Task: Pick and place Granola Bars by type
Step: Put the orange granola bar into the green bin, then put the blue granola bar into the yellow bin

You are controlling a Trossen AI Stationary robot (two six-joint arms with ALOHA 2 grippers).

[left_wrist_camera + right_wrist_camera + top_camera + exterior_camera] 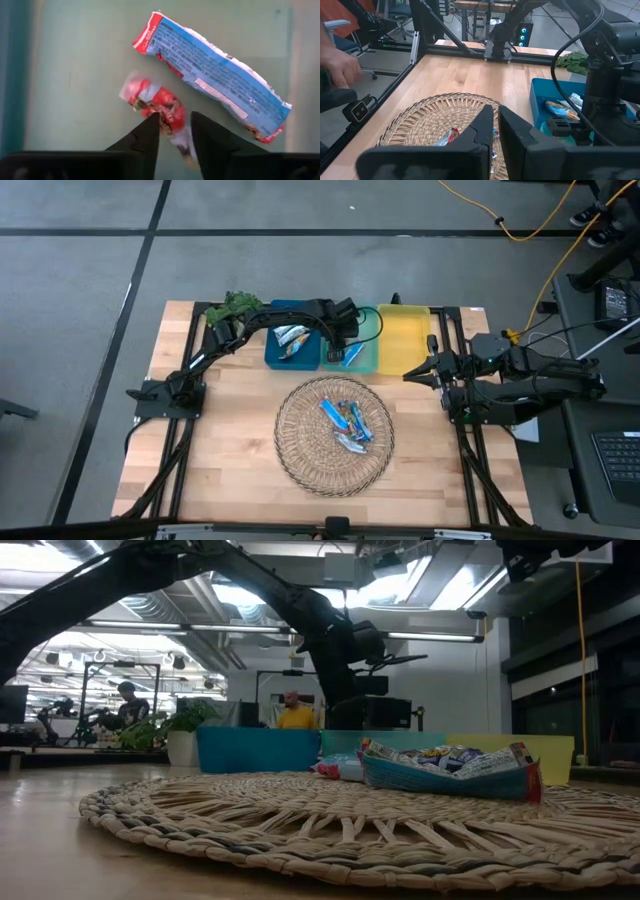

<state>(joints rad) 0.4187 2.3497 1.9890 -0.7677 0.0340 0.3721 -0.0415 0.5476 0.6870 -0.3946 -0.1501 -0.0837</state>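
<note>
My left gripper (345, 330) hangs low over the teal bin (368, 348), fingers pointing down and a bar's width apart. In the left wrist view a red-wrapped granola bar (159, 106) shows blurred between the fingers (175, 117). A blue bar with red ends (215, 75) lies flat on the bin floor. Silver-white and orange bars (290, 338) lie in the blue bin (272, 355). Several mostly blue bars (345, 425) lie piled on the round wicker mat (300, 450). My right gripper (408, 376) waits shut at the table's right side, level with the mat's far edge. My left gripper has a finger on either side of the red bar's near end (172, 120), coming from above. The bar is blurred while the fingers (150, 130) and the bin floor are sharp. Whether the fingers touch it, I cannot tell.
A yellow bin (405, 340) stands right of the teal one, and a green leafy plant (232, 305) sits at the far left corner. A person's hand (340, 67) shows beyond the table's edge in the right wrist view. Bare wood lies left and right of the mat.
</note>
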